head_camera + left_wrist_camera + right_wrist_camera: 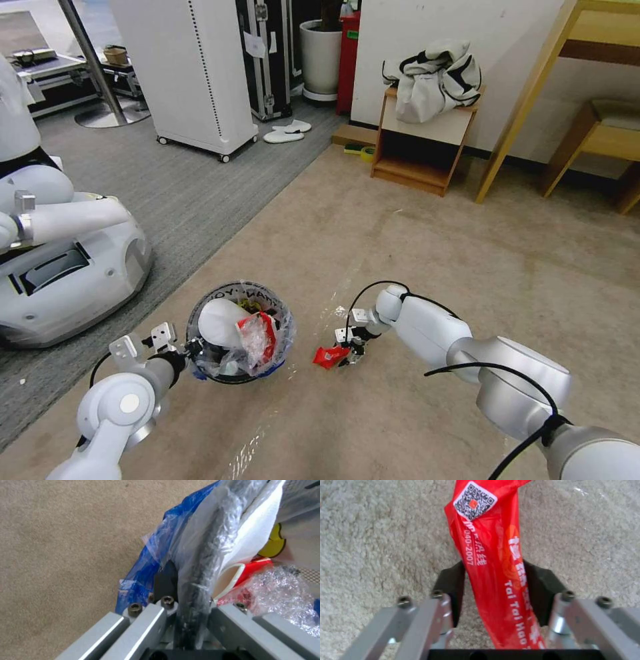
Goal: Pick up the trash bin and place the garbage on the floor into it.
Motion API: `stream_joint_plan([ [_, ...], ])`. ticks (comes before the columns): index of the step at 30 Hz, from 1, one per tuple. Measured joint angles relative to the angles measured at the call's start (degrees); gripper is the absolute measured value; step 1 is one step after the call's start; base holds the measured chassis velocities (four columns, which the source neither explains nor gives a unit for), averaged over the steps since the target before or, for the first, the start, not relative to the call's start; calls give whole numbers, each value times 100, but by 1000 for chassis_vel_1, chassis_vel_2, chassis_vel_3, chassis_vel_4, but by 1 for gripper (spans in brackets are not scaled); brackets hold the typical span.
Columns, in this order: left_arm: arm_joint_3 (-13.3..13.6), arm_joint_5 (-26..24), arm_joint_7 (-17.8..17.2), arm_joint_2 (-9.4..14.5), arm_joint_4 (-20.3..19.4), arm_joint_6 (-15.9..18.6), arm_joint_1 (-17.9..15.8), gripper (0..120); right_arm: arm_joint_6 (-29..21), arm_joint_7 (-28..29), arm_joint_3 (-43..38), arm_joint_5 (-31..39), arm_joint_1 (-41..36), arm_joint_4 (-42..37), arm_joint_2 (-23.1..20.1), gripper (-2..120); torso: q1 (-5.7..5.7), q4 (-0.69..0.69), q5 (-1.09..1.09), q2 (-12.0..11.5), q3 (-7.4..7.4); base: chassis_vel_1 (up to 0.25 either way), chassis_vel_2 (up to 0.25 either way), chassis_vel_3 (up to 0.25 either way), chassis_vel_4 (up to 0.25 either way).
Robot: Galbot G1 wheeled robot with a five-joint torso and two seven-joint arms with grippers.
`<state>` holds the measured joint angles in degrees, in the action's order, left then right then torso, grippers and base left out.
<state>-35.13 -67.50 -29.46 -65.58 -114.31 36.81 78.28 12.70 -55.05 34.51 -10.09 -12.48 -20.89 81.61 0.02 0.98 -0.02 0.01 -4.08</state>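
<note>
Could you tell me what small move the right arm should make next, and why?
Probably lift and carry the red wrapper leftward over the bin: the right gripper is closing on it just above the carpet, and the left gripper holds the bin's rim alongside.

The robot's left arm reaches forward, its grey metal left gripper (189, 349) clamped on the rim of the round, bag-lined trash bin (270, 313). Right of that bin, the bent right arm's right gripper (347, 355) is closing on a red plastic wrapper (329, 357) low down.
</note>
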Motion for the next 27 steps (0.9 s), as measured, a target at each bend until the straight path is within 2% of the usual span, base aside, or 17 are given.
stream_joint_plan([
  [4,12,23,3,-13,0,-1,16,0,135,-9,-224,-225,-5,223,95,26,-1,-2,0,2,1,0,0,0,0],
  [14,41,34,13,15,-26,-2,27,0,174,161,-319,-292,-57,293,93,3,-1,-3,1,2,0,0,0,0,0],
  [19,63,30,13,38,-47,-2,15,0,135,213,-340,-327,-83,125,10,0,-1,-6,5,-1,-3,0,0,0,0],
  [21,92,30,15,69,-58,0,34,0,-6,513,-323,-330,-92,-123,-145,0,0,-9,6,-3,-5,0,0,0,0],
  [22,98,30,15,82,-57,2,36,0,-54,519,-309,-315,-101,-251,-208,0,0,-5,3,-4,-5,0,0,0,0],
  [27,116,-8,27,121,-60,6,5,0,-238,546,-214,-151,-96,-779,-452,0,1,-4,4,-4,-4,0,0,0,0],
])
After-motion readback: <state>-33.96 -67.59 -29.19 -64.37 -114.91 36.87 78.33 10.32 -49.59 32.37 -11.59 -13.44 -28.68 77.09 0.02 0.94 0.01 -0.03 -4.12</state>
